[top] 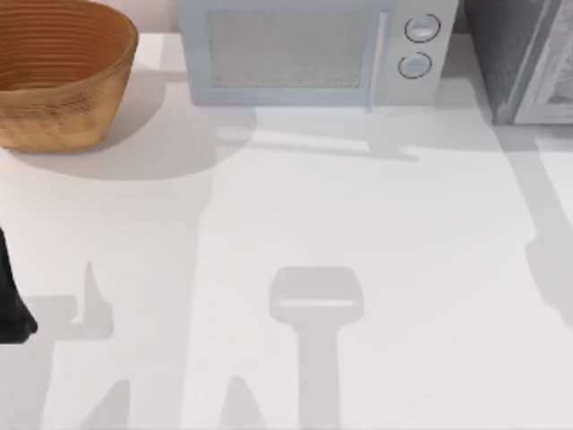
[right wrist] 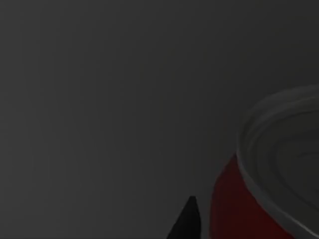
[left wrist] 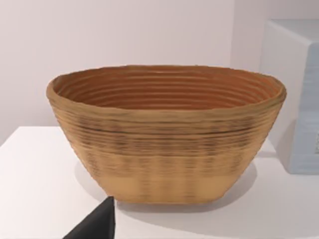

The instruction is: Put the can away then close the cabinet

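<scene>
Red can was seen close before the right wrist camera, against dark grey.
Cabinet was placed at two o'clock; possibly the can was inside it; finger state of either gripper could not be told.

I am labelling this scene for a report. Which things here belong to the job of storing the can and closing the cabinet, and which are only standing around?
Belonging to the job:
- can, close to the right wrist camera, in a dark space
- cabinet, table's far right corner

Only standing around:
- basket, far left
- microwave, at the back
- left arm, parked at the left edge
</scene>
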### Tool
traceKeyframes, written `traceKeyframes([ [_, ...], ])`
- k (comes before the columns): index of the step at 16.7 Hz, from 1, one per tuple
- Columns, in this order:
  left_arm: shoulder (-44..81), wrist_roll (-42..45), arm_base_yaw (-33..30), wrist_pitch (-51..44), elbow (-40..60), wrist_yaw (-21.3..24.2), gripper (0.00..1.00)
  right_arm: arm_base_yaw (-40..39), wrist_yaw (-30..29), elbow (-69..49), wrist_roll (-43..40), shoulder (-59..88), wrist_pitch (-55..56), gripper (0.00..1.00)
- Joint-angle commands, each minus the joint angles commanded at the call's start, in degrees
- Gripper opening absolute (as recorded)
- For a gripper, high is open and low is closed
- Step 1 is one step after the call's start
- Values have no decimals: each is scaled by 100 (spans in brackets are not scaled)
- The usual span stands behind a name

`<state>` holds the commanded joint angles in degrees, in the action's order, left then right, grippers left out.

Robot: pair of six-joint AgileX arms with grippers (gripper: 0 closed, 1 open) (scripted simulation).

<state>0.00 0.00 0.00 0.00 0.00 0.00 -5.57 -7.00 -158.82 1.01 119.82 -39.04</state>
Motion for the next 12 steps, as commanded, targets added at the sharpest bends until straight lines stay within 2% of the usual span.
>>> traceKeyframes([
  [10,0,0,0,0,0,0,100,0,0,0,0,0,0,98],
  [12,0,0,0,0,0,0,100,0,0,0,0,0,0,100],
])
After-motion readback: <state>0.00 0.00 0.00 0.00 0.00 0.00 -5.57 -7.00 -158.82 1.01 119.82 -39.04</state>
